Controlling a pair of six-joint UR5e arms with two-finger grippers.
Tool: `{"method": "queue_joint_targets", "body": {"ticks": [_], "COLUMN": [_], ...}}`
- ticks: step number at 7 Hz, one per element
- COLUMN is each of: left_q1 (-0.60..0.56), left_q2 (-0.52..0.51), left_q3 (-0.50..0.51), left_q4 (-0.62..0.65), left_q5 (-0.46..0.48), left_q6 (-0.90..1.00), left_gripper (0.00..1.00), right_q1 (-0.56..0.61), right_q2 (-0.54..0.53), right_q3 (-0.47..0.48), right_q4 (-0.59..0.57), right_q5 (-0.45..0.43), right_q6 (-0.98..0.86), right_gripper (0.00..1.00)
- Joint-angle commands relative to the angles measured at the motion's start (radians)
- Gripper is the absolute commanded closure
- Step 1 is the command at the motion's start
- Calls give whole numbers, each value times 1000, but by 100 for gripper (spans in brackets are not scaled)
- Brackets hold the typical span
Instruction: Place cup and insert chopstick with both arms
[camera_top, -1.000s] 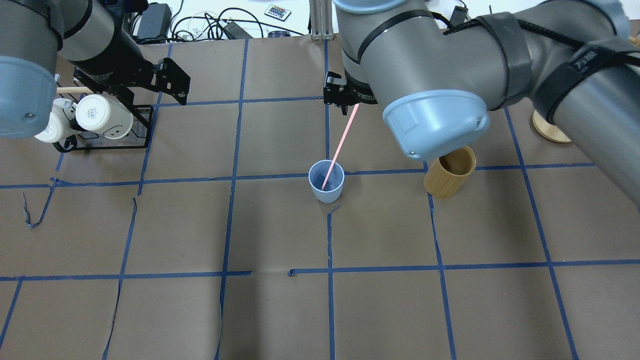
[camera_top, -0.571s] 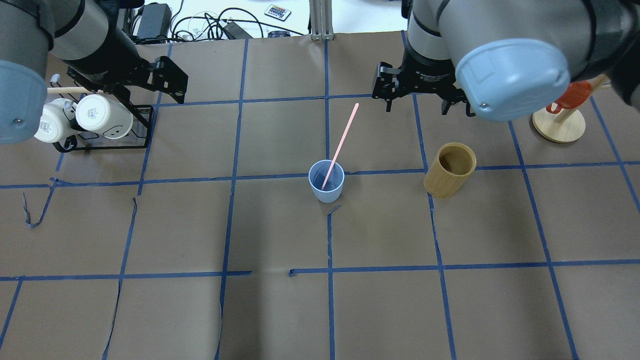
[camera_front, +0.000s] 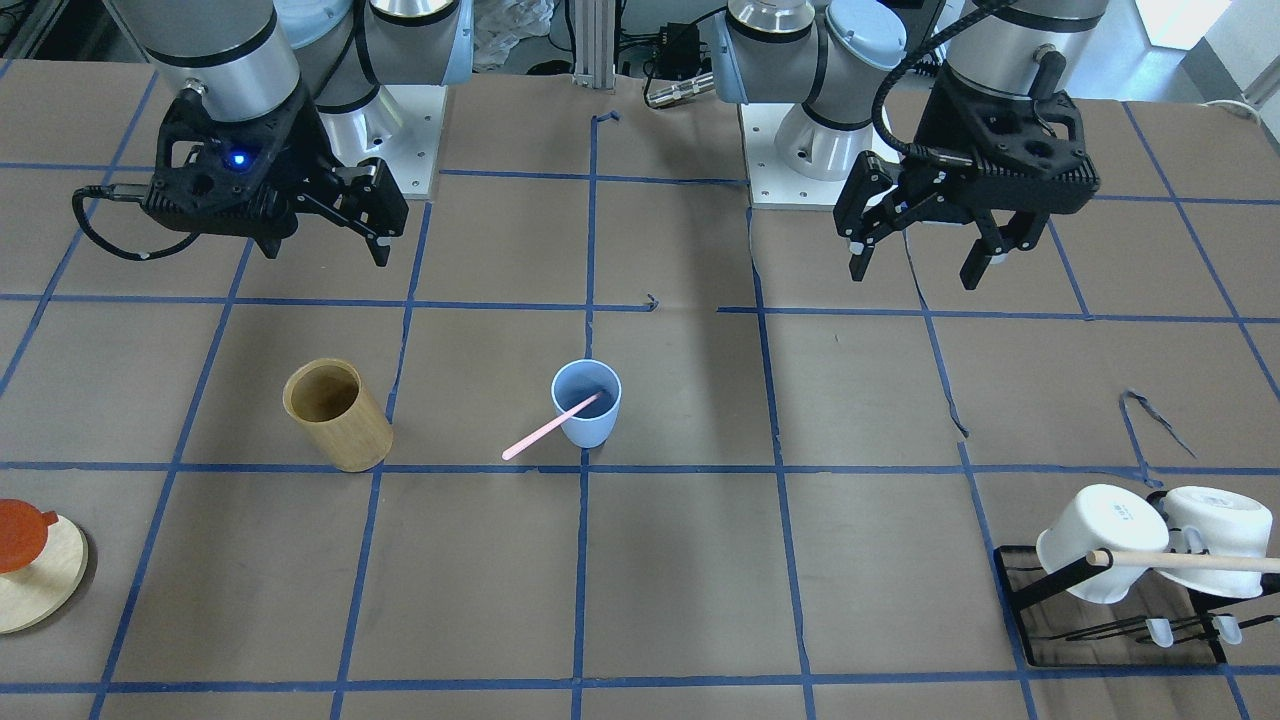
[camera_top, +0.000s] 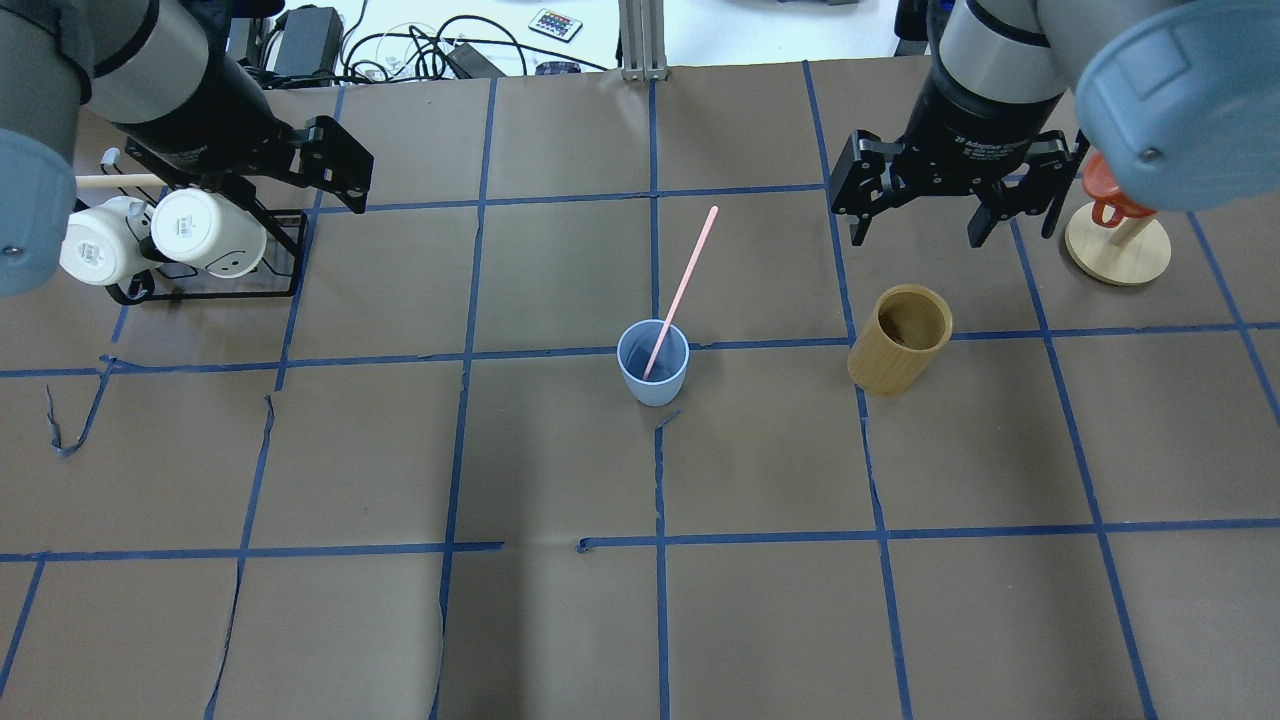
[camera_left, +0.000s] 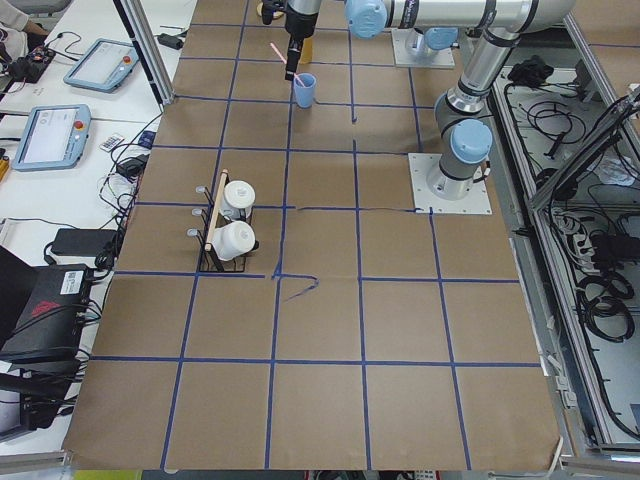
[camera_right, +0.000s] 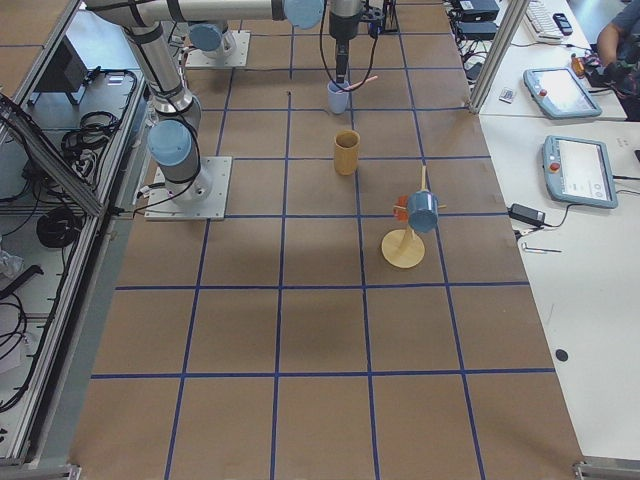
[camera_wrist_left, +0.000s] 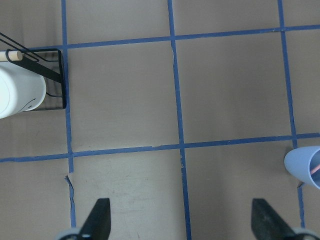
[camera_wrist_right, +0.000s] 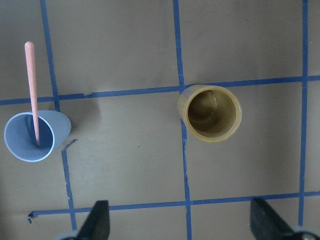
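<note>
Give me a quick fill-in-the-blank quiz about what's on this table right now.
The pink chopstick leans inside the ____ cup.
The right gripper is ____, gripping nothing.
The wooden cylinder contains ____.
Two white mugs sit on a ____ wire rack.
Missing words: blue; open; nothing; black.

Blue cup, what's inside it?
A pink chopstick is in the cup. Its lower end is down inside, it leans on the rim, and most of it sticks out. Nothing else shows inside. The bit of the bottom right under the stick is covered.
</note>
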Motion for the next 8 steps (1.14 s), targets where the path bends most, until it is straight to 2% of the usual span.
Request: {"method": "queue_joint_targets", "body": {"ticks": [1, 4, 6, 8], "left_q1": [-2, -12, -25, -26], "left_q2": [2, 2, 23, 42], "left_q3": [-1, -1, 11, 24], "left_q4": [-4, -9, -49, -120], "left_q5": [-2, -23, -95, -85], "left_q6": [2, 5, 3, 6], "left_gripper": [0, 0, 0, 0], "right_q1": [-8, -10, -34, -52], "right_q2": [-18, -23, -24, -29], "right_q3": [5, 5, 5, 5], "right_q4": [16, 45, 53, 55], "right_q5": [-21, -75, -67, -58], "right_q6": [-68, -83, -108, -106], "right_gripper": [0, 0, 0, 0]}}
